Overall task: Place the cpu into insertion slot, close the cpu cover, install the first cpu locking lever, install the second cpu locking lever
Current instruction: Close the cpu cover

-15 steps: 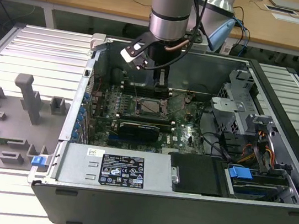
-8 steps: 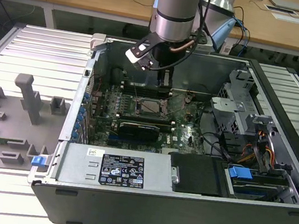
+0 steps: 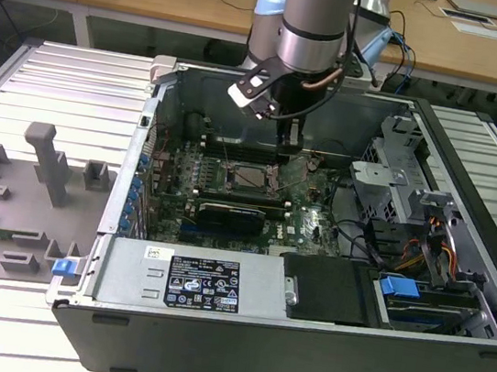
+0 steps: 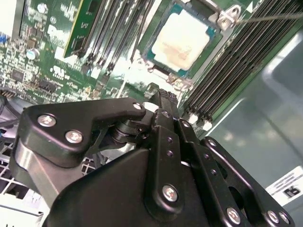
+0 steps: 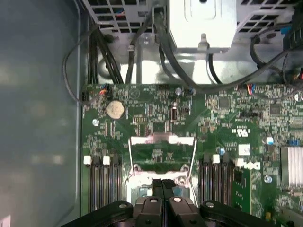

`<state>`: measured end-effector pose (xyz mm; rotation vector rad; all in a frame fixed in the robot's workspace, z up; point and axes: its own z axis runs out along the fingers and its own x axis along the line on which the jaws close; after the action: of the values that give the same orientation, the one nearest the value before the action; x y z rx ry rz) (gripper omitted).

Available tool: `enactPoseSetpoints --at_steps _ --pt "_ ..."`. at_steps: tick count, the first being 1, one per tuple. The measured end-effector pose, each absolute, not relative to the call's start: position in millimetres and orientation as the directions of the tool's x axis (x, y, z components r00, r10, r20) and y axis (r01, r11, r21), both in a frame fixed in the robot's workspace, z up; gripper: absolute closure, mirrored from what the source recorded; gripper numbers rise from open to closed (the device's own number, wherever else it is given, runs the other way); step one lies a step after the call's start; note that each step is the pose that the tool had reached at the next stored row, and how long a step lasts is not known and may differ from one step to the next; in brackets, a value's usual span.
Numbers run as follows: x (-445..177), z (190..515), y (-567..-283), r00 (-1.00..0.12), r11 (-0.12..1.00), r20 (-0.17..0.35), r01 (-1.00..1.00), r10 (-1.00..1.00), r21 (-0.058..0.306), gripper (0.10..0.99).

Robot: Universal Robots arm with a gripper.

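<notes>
Over the middle of the motherboard (image 5: 227, 118), inside the open computer case (image 3: 301, 341), the gripper (image 5: 162, 187) hangs with its fingers pressed together and nothing between them. Its tip is just beside the hinged edge of the cpu cover (image 5: 161, 140). The cpu (image 4: 182, 40) lies in the insertion slot (image 3: 229, 177) with its metal top bare; the cover looks raised rather than down over it.

The risks, as I judge them:
- A push that misses the cover's frame could scrape the chip's top or slide into the memory slots (image 4: 236, 61) just beside the socket.
- If the chip sits slightly askew, pressing the cover down would crush the pins beneath.
- The thin wire locking lever (image 4: 270, 18) offers little purchase, so closed fingers could slip off it and strike the board.
</notes>
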<state>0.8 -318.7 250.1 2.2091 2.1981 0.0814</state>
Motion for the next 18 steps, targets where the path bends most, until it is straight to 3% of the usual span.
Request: enactPoseSetpoints --at_steps 11,18 --pt "6 261 -319 0.004 -0.005 0.02 0.999 1.0 0.05 0.98" --pt "49 261 -319 0.005 -0.005 0.02 0.999 1.0 0.035 0.98"
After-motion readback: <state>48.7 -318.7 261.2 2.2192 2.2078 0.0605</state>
